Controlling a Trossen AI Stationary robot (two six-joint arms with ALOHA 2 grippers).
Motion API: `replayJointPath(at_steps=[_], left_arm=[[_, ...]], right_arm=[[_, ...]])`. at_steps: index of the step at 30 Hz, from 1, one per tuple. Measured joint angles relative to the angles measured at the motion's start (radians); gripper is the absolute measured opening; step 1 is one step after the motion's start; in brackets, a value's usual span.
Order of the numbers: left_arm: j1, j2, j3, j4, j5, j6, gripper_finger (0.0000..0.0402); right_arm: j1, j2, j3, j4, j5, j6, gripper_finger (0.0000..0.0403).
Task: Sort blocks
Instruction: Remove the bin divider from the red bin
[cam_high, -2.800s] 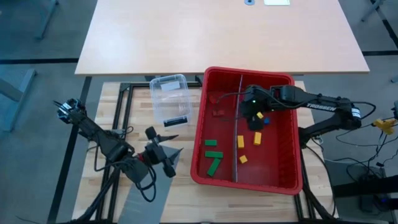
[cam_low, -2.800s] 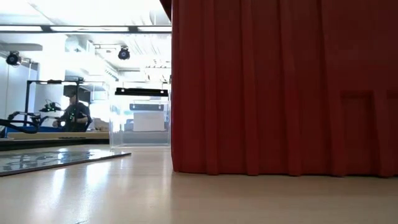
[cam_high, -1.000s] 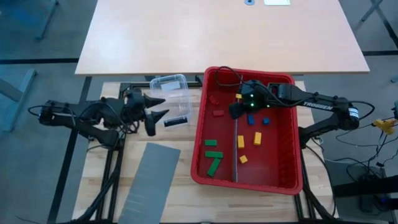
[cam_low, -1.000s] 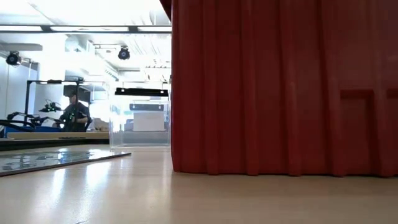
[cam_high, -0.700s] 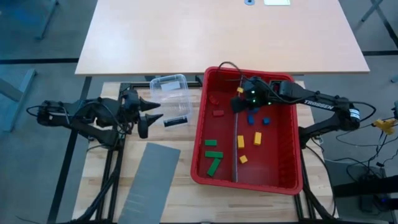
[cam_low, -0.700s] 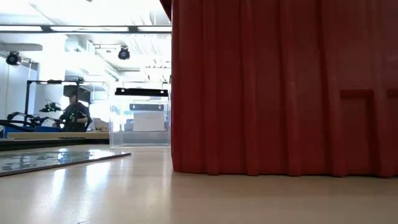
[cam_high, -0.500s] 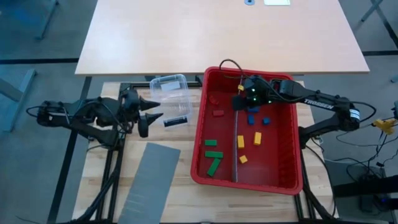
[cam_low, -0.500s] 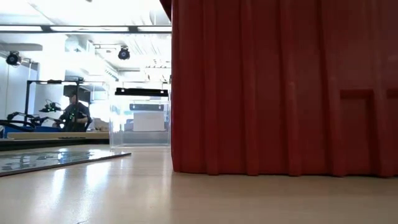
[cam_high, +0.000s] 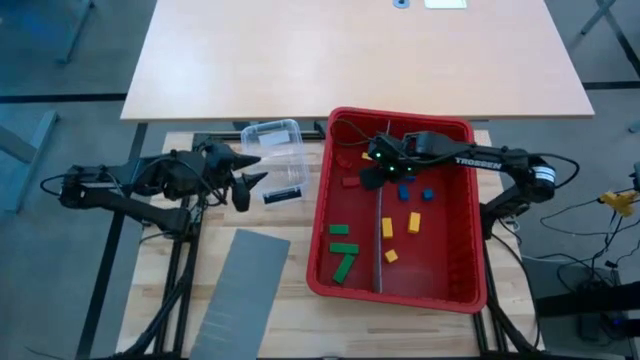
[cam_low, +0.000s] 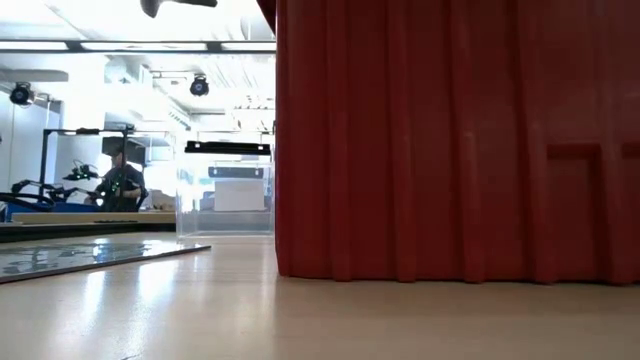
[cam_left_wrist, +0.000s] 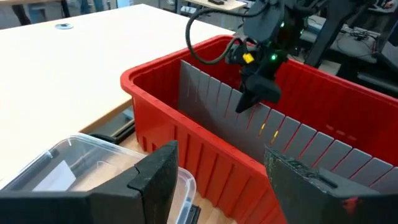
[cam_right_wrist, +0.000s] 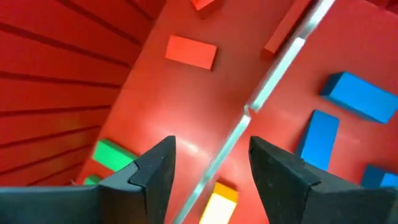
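Note:
The blocks lie in a red bin (cam_high: 470, 210) that a grey divider (cam_high: 381, 230) splits in two. Red blocks (cam_high: 350, 181) and green blocks (cam_high: 344, 248) lie left of the divider. Blue blocks (cam_high: 403, 192) and yellow blocks (cam_high: 414, 222) lie right of it. My right gripper (cam_high: 374, 172) hangs open over the far part of the bin, pointing steeply down. In its wrist view (cam_right_wrist: 214, 180) the divider (cam_right_wrist: 273, 68) runs between its fingers, with a red block (cam_right_wrist: 191, 51) and a blue block (cam_right_wrist: 318, 138) beyond. My left gripper (cam_high: 247, 172) is open beside the bin, empty.
A clear plastic tub (cam_high: 272, 155) stands just left of the bin, under my left gripper (cam_left_wrist: 230, 186). A long grey panel (cam_high: 240, 295) lies flat near the table's front left. The bin's tall red wall (cam_low: 450, 140) fills the right of the low view.
My right gripper has sunk toward the bin floor and shifted toward the table's left, over the divider, tipping to point more steeply down. Its fingers stay open. The blocks have not moved.

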Motion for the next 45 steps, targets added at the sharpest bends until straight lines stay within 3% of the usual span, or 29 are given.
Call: replayJointPath(at_steps=[4, 9, 18, 32, 35, 40, 45], left_arm=[[0.001, 0.0, 0.0, 0.0, 0.0, 0.0, 0.0205], [0.001, 0.0, 0.0, 0.0, 0.001, 0.0, 0.02], [0.001, 0.0, 0.0, 0.0, 0.023, 0.007, 0.0189], [0.0, 0.0, 0.0, 0.0, 0.024, 0.012, 0.0174], [0.003, 0.0, 0.0, 0.028, 0.09, 0.009, 0.0177], [0.032, 0.004, 0.0, 0.217, 0.327, -0.016, 0.0195], [0.082, 0.008, 0.0, 0.273, 0.372, -0.041, 0.0211]], right_arm=[[-0.003, 0.023, 0.0, 0.001, 0.001, -0.047, 0.0136], [-0.003, 0.03, 0.0, -0.005, 0.001, -0.102, 0.0017], [-0.003, -0.024, 0.047, -0.05, -0.002, -0.112, 0.0002], [0.027, -0.111, 0.381, -0.08, 0.025, -0.087, 0.0001], [0.035, -0.111, 0.444, -0.055, 0.028, -0.105, 0.0], [0.053, -0.109, 0.513, 0.021, 0.029, -0.145, 0.0002], [0.062, -0.108, 0.556, 0.06, 0.033, -0.162, 0.0001]])
